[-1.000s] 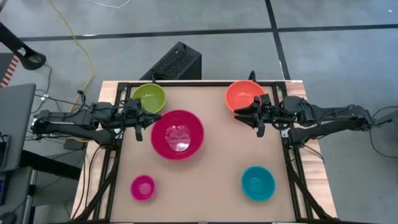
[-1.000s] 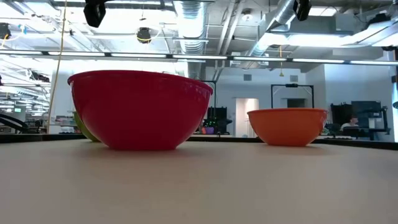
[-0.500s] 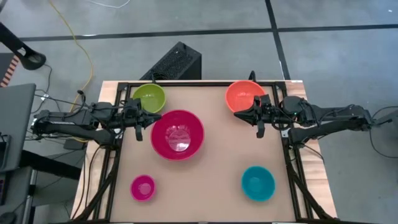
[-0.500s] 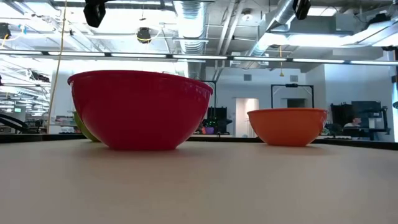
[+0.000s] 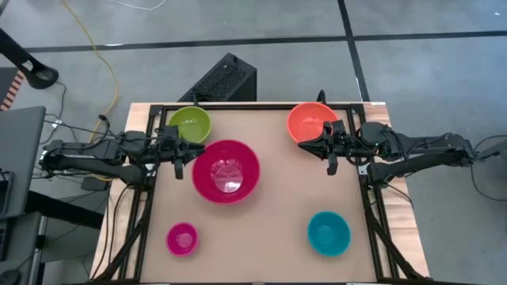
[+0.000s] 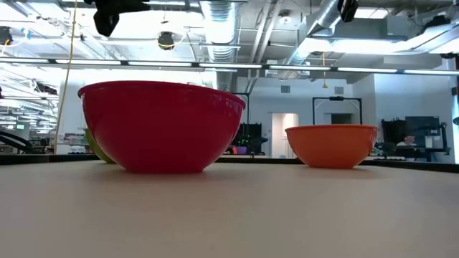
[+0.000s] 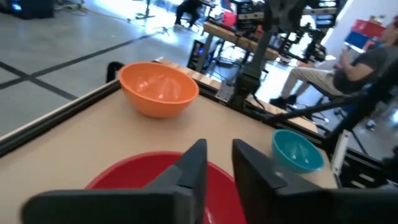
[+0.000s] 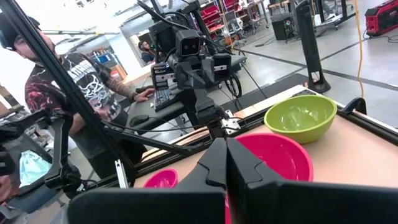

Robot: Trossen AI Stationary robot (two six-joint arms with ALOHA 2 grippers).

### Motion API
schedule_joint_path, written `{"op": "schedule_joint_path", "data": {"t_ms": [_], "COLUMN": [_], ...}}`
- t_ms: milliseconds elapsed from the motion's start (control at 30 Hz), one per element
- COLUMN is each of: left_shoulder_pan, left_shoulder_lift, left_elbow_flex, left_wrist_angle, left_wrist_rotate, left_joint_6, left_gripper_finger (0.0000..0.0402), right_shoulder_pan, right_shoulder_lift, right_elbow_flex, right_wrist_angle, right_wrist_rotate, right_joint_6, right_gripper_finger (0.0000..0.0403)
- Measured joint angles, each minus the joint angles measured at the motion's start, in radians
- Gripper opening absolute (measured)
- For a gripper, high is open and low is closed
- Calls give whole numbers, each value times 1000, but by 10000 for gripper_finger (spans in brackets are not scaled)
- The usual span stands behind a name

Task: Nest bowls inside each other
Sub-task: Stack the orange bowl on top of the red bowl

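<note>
Five bowls stand on their bases on the tan table: a green one at the far left, a large magenta one, an orange one at the far right, a small pink one and a teal one near the front. My left gripper hovers level over the magenta bowl's left rim, and its fingers stand a little apart with nothing between them. My right gripper hovers by the orange bowl's near side, and its fingers are shut on nothing.
A black frame runs along the table's edges. A black box stands beyond the far edge. A person shows in the room beyond the table. Bare tabletop lies between the magenta and teal bowls.
In the low view, my left gripper's dark shape at the top edge has grown wider toward the right. The bowls and both arms have kept their places.
</note>
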Motion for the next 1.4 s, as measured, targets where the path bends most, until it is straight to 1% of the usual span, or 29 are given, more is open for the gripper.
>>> {"op": "schedule_joint_path", "data": {"t_ms": [67, 233, 300, 400, 533, 633, 767, 867, 967, 1067, 1133, 1200, 1400], "left_shoulder_pan": [0, 1, 1, 1, 1, 1, 1, 1, 1, 1, 1, 1, 1], "left_shoulder_lift": [0, 0, 0, 0, 0, 0, 0, 0, 0, 0, 0, 0, 0], "left_elbow_flex": [0, 0, 0, 0, 0, 0, 0, 0, 0, 0, -1, -1, -1], "left_wrist_angle": [0, -25, -33, -39, -39, -42, -42, -43, -42, -43, -43, -42, -43], "left_wrist_rotate": [-21, -26, -20, -20, -15, -14, -14, -14, -14, -14, -14, -14, -14], "left_joint_6": [7, -1, -10, -31, -37, -37, -37, -37, -37, -37, -42, -43, -44], "left_gripper_finger": [107, 169, 187, 200, 202, 201, 194, 188, 183, 180, 180, 180, 180], "right_shoulder_pan": [0, 0, 0, 0, 0, 0, 0, 0, -1, -1, -1, -1, -1], "right_shoulder_lift": [0, 0, 0, 0, 0, 0, 6, 22, 52, 86, 103, 116, 109], "right_elbow_flex": [0, 0, 0, 0, 0, 0, 0, 0, 0, 0, 0, 0, 0], "right_wrist_angle": [-1, -2, -2, -2, -5, -13, -35, -47, -59, -60, -57, -57, -67], "right_wrist_rotate": [0, 0, 0, 0, 0, 4, 26, 29, 29, 29, 28, 17, 15], "right_joint_6": [0, 0, -1, -5, -6, -6, 22, 31, 61, 65, 72, 72, 49], "right_gripper_finger": [10, 10, 11, 11, 22, 51, 105, 153, 202, 241, 254, 258, 248]}}
